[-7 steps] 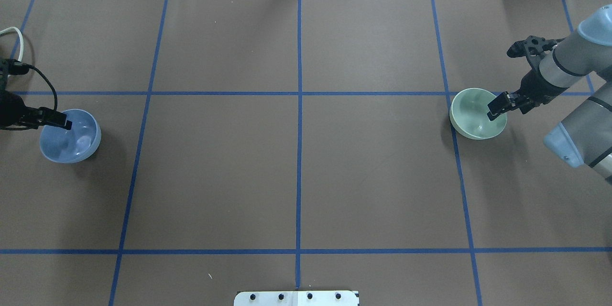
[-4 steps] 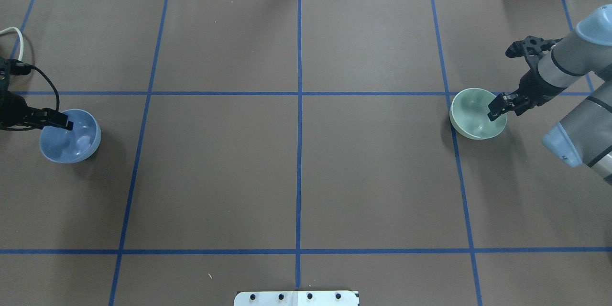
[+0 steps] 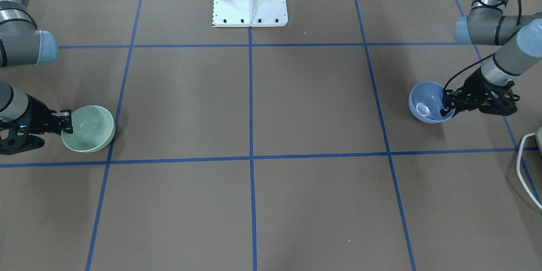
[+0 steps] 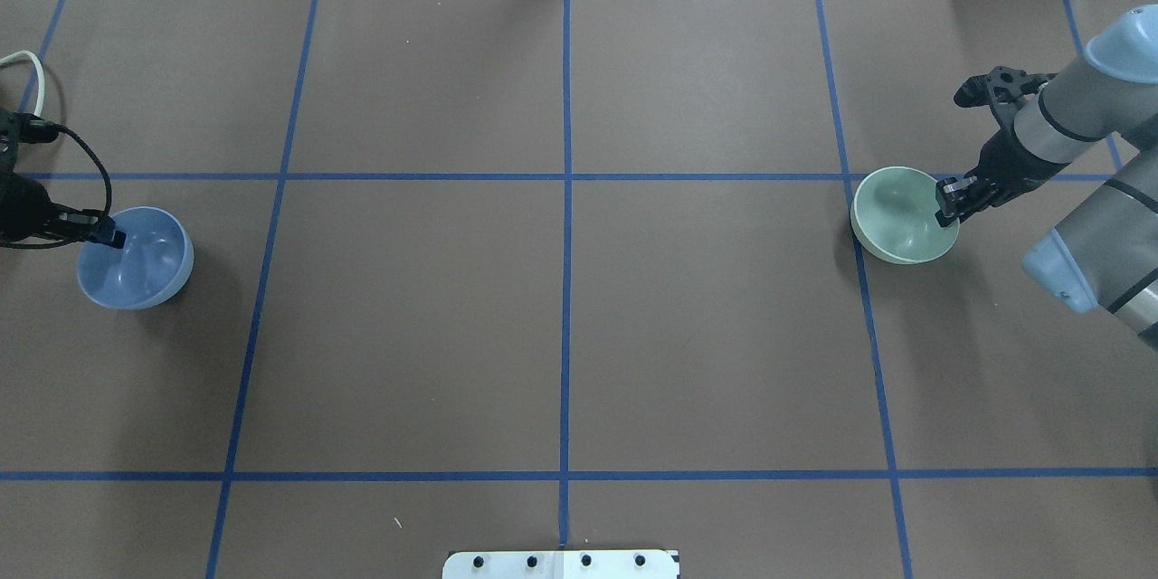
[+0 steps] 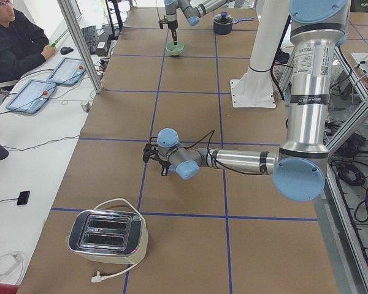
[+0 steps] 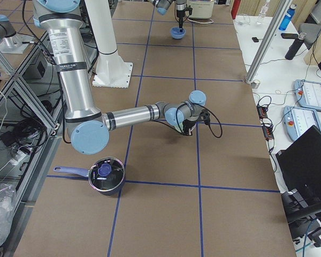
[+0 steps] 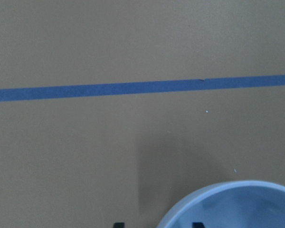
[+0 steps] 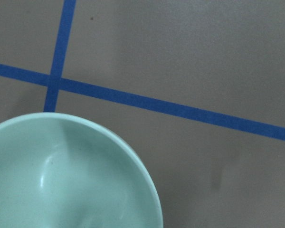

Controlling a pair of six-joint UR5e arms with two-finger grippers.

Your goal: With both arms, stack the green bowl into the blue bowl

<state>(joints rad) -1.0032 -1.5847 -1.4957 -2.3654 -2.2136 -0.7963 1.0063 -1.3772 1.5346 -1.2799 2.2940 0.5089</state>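
Left wrist-mounted crops the left hand [image 7: 156,224], tips apart astride the blue bowl [image 7: 237,204] rim; cannot tell for right hand [image 4: 948,198].

Both low; left gripper [image 4: 113,237] jaws apart (right gripper [image 4: 946,203] state unclear).

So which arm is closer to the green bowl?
Right. The right end effector is at the rim of the green bowl; the left end effector is far across the table, at the rim of the blue bowl.
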